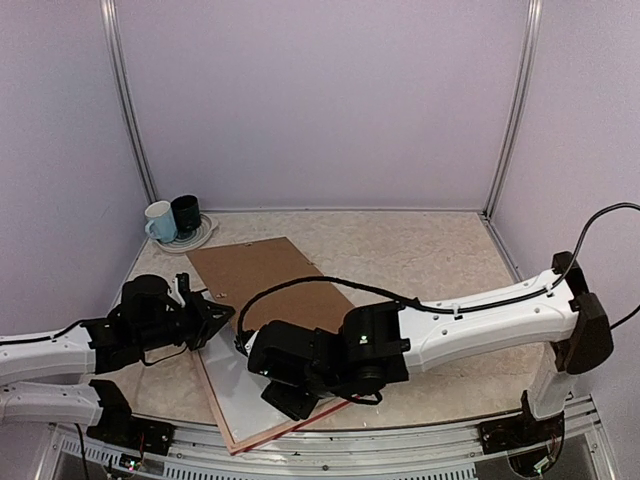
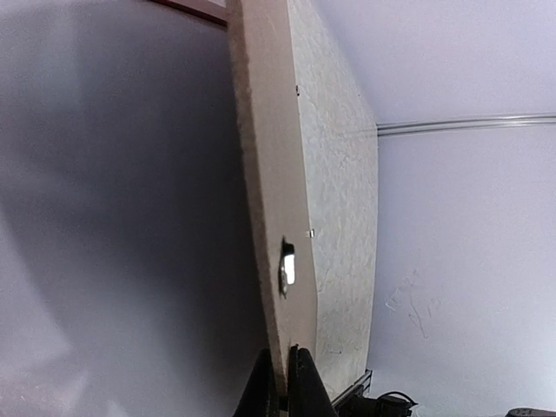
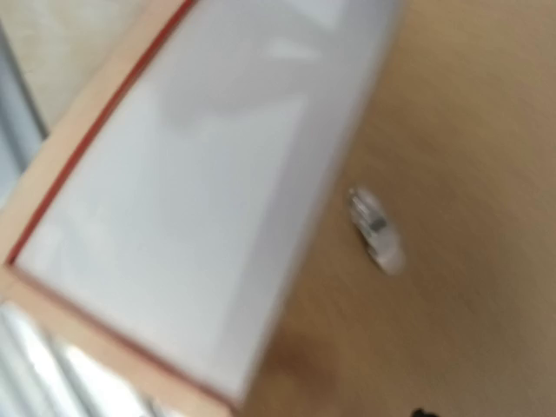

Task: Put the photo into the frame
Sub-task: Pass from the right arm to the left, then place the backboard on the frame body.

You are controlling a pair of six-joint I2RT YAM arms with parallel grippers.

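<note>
Left gripper (image 2: 282, 393) clamped on backing board (image 1: 260, 275) edge; right gripper (image 1: 295, 395) open and empty. Photo (image 3: 191, 217) looks thin, floppy, slick; take an edge.

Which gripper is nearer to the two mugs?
Left. The left gripper grips the board edge near the mugs; the right gripper is farther, over the frame.

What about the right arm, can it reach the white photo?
Probably yes: the right tool hangs above the big white-backed photo lying in the red-edged wooden frame, with nothing between; the flat brown board covers only its far part.
</note>
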